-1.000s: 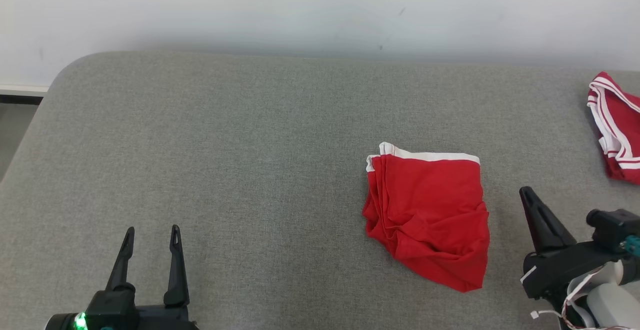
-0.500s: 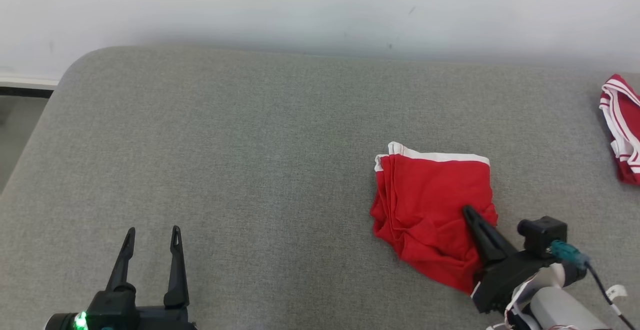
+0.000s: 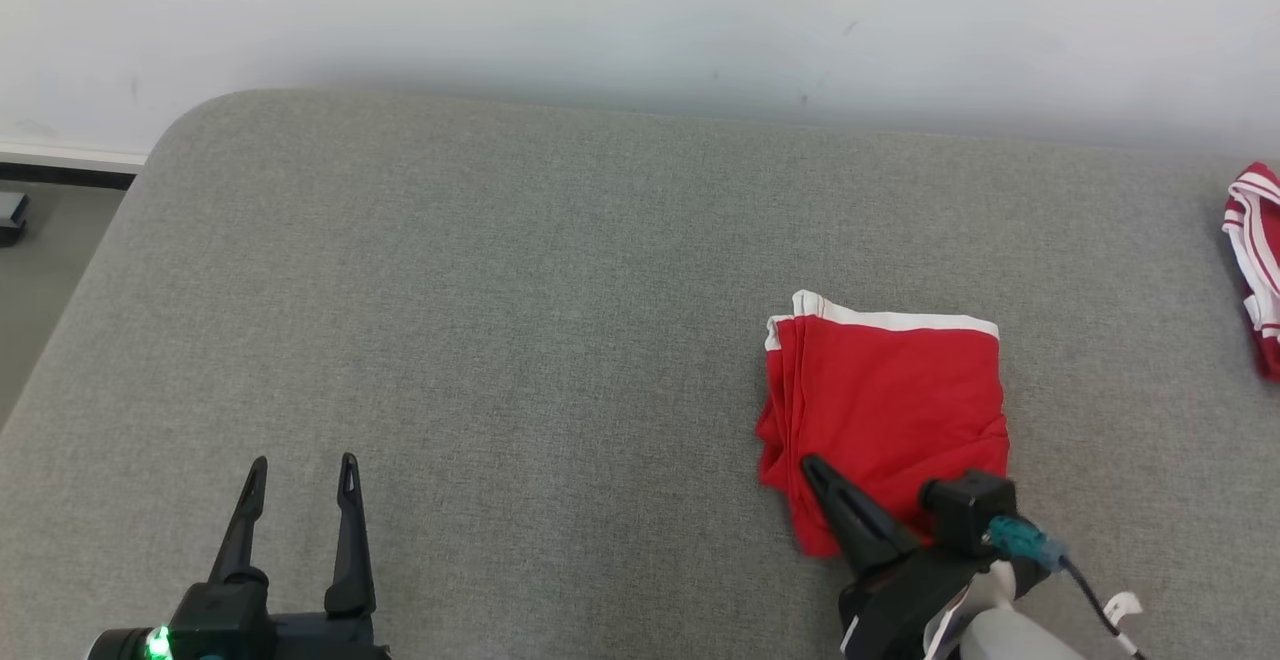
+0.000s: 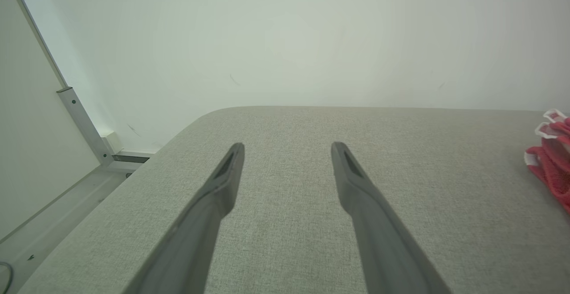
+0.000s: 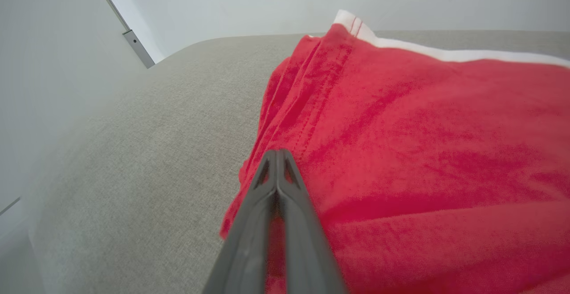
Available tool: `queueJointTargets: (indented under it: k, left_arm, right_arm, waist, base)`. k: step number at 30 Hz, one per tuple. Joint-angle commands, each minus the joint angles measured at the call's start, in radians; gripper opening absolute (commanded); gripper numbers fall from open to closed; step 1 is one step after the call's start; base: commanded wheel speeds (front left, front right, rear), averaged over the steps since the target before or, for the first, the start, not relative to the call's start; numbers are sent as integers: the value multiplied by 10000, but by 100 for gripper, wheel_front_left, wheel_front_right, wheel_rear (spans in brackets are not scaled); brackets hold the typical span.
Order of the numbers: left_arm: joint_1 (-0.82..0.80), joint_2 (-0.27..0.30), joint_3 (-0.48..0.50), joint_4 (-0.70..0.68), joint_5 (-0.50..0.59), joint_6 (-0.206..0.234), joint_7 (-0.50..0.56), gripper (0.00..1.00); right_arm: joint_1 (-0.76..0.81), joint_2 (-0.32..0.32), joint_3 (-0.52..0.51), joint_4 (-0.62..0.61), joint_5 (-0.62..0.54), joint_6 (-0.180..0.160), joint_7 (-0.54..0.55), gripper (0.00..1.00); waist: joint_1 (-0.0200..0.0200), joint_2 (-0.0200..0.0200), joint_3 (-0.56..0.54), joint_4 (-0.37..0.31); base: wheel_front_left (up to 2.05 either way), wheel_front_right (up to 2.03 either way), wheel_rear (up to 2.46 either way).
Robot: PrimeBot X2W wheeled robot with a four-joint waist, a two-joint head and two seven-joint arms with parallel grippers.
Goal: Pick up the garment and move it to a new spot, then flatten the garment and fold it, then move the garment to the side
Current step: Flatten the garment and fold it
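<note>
The garment (image 3: 890,395) is a red folded piece with a white waistband along its far edge, lying on the grey padded surface (image 3: 500,290) right of centre. My right gripper (image 3: 810,465) is shut, its tips resting over the garment's near left edge. In the right wrist view the joined fingertips (image 5: 277,151) lie on the red cloth (image 5: 423,129) beside its stacked left folds, with no cloth between the tips. My left gripper (image 3: 304,460) stands open at the lower left over bare surface, far from the garment. Its spread fingers (image 4: 288,147) hold nothing.
Another red garment with white stripes (image 3: 1258,260) lies at the far right edge. The surface has a rounded far left corner, with floor (image 3: 30,240) beyond it and a white wall behind. A bit of red cloth (image 4: 552,165) shows at the right of the left wrist view.
My right gripper has swept left from the garment's right side across it to its near left edge. The camera has turned a little, shifting the scene rightward. The left gripper has not moved.
</note>
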Motion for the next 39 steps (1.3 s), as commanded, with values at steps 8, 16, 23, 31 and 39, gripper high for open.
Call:
queueJointTargets:
  k: [8, 16, 23, 31, 39]
  left_arm:
    - [125, -9, 51, -16, -81, 88, -32, 100]
    - [187, -2, 163, -104, 35, 108, -32, 100]
    - [265, 17, 203, -152, 98, 58, -32, 100]
    - [389, 43, 200, -186, 172, 26, -32, 100]
    - [549, 102, 194, -155, 235, 8, -32, 100]
  right_arm:
    - [138, 443, -57, -207, -70, -29, -46, 0]
    - [425, 425, -1569, -1488, -643, -29, -45, 0]
    - [1215, 343, -3397, -2609, -1335, -29, -44, 0]
    - [2697, 688, -5358, -3526, -1904, -29, -44, 0]
    - [3903, 1189, -6197, -3987, -2213, -29, -46, 50]
  waist:
    - [0, 0, -25, -66]
    - [0, 0, -194, -452]
    - [0, 0, -302, -880]
    - [0, 0, -485, -1505]
    - [0, 0, -728, -1815]
  base:
    - [0, 0, 0]
    - [0, 0, 0]
    - [0, 0, 0]
    - [0, 0, 0]
    - [0, 0, 0]
